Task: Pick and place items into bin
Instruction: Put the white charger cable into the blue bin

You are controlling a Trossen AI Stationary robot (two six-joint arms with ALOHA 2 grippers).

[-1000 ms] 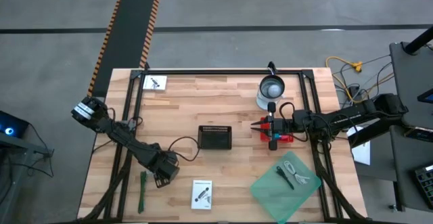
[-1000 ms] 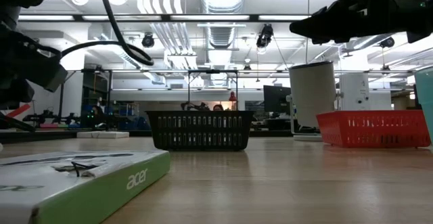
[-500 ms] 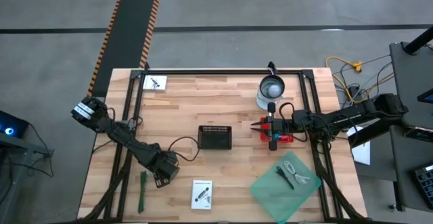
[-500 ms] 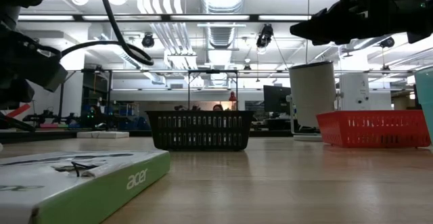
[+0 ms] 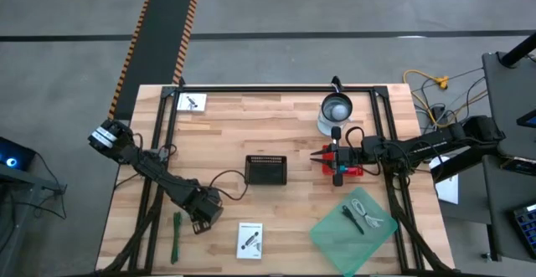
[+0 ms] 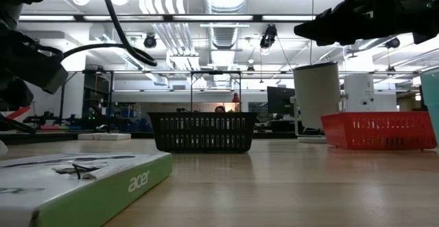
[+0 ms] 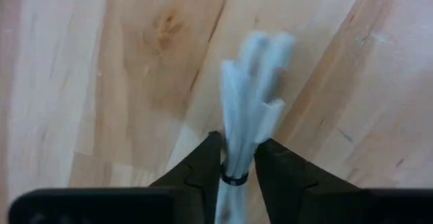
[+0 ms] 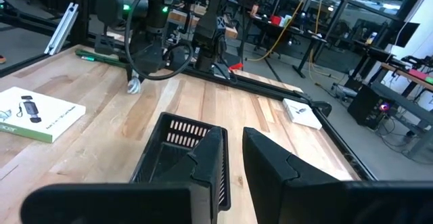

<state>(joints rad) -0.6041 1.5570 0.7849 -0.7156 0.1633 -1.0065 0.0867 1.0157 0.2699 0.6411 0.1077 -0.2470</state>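
My left gripper (image 5: 199, 220) points down at the table's near left and is shut on a bundle of white cable (image 7: 249, 88). The black bin (image 5: 266, 170) stands at the table's middle. A long green strip tool (image 5: 177, 237) lies flat left of my left gripper, and a white printed box (image 5: 249, 238) lies to its right. My right gripper (image 8: 233, 149) hovers level to the right of the bin and points at it. Its fingers are close together with nothing between them. My left gripper pinches the white cable bundle between its two fingers, just beside the black band (image 7: 233, 178) round the bundle. The fingers come from above and point down. The loops (image 7: 260, 55) fan out beyond the fingertips over the wood. I cannot tell whether they are lifted.
A red basket (image 5: 352, 171) sits under my right arm, with a white cylinder (image 5: 337, 110) behind it. A teal sheet (image 5: 339, 235) at the near right carries a white cable and a dark stick. A small white box lies at the far left. Black frame rails (image 5: 276, 89) border the table.
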